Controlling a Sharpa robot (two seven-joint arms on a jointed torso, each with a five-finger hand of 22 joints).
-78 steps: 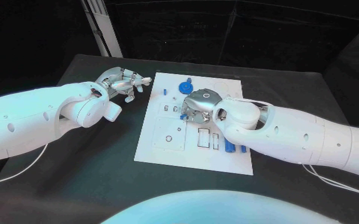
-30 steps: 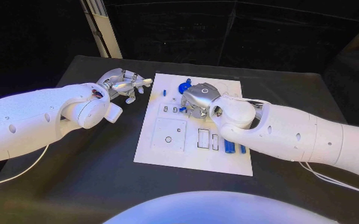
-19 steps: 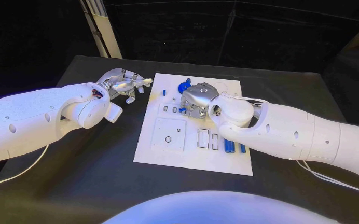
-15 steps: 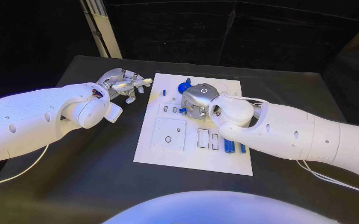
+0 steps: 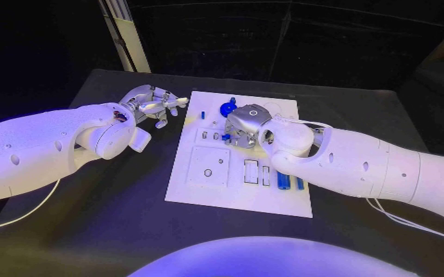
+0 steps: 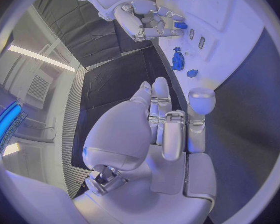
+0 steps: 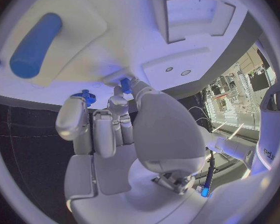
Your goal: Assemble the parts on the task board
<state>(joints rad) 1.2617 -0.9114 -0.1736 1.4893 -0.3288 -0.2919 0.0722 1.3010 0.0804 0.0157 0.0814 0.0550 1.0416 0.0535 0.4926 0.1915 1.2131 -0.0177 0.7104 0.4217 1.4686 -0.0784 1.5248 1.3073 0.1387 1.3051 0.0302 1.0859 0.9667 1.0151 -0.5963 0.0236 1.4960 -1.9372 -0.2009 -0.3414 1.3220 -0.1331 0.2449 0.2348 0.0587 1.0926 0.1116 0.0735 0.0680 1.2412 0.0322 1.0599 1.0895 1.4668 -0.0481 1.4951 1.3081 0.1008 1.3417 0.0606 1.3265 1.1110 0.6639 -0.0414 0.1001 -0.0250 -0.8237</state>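
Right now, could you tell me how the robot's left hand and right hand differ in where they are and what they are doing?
The left hand hovers over the black table beside the task board, while the right hand is over the board itself. The left hand's fingers hold nothing, while the right hand's fingers are at a small blue part on the board. Both are silver hands on white arms.

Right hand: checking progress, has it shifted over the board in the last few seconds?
Yes. The right hand has crept slightly toward the far edge of the task board, nearer the blue gear.
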